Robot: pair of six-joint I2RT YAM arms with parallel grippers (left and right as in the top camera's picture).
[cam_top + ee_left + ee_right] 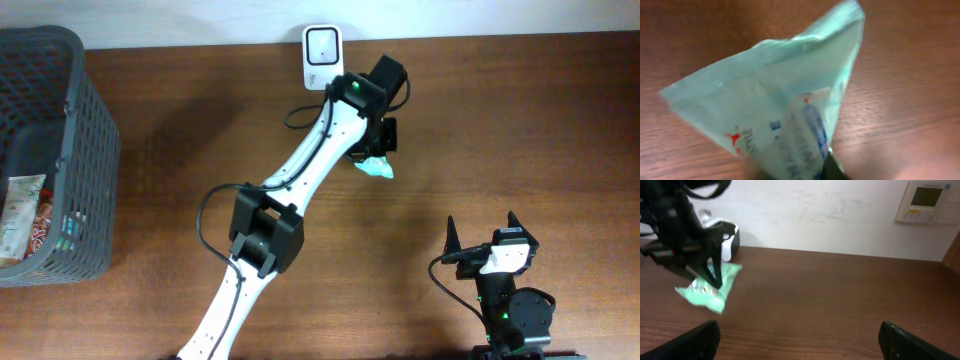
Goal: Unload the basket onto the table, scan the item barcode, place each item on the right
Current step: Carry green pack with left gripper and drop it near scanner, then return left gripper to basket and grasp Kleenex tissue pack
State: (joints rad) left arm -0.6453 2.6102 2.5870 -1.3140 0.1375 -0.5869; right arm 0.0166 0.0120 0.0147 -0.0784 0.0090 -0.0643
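green packet [699, 293] at the left gripper [714, 279]

Seen from above, soft, even light falls on the packet [375, 166] and the brown table [520, 120]. Up and left of the packet the white scanner [322, 55] is almost blown out, and far to its left the basket [60, 150] casts a broad, dim shadow toward it. In the left wrist view the packet [790, 100] fills the frame, smeared and out of focus, its print unreadable. In the right wrist view it [710, 287] is dim and blurred against the brown table top.
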